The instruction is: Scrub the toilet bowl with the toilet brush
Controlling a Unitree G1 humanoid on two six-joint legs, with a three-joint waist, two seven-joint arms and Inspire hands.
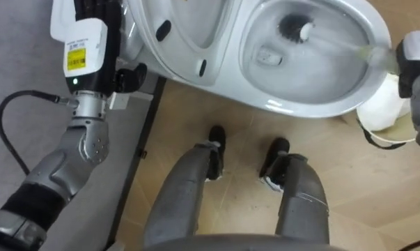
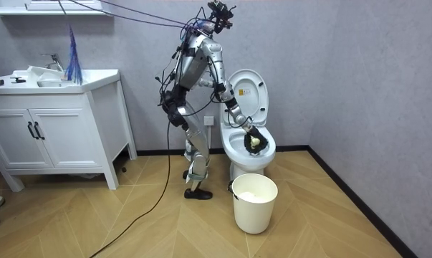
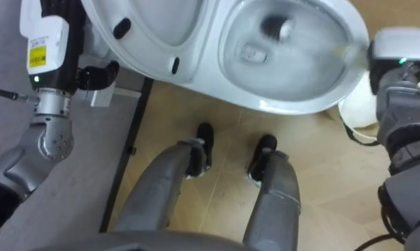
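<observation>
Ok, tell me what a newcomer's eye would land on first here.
First comes the white toilet at the top of the eye views, lid raised, with the dark-bristled toilet brush down inside it, held by the right hand at its right rim. The left hand is up beside the lid's left edge. In the room view the robot leans over the toilet, with a white bucket standing close by.

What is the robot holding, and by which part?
The right hand holds the toilet brush by its handle's upper end; the bristle head is in the toilet bowl.
</observation>
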